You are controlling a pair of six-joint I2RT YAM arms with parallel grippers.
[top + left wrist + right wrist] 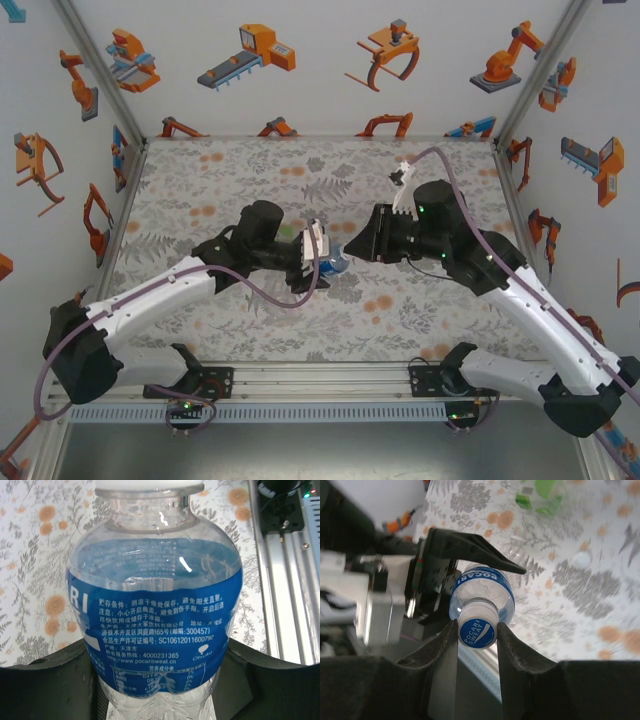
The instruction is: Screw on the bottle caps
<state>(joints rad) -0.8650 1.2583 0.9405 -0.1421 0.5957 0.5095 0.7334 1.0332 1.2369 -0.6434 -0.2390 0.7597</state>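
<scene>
Grip is shared: the left gripper (318, 255) clamps the blue-labelled bottle (155, 605) by its body, sideways over mid-table, seemingly to stop it spinning, while the right gripper (476, 633) pinches the cap (477, 628) on its neck for twisting.

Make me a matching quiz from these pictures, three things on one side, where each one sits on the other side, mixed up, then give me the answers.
Things:
1. blue-labelled bottle
2. blue-topped cap
3. loose whitish cap

Places:
A. lying on the floral table, apart from both grippers
B. clamped in the left gripper
C. on the bottle's neck, pinched by the right gripper

Pairs: 1-B, 2-C, 3-A
</scene>
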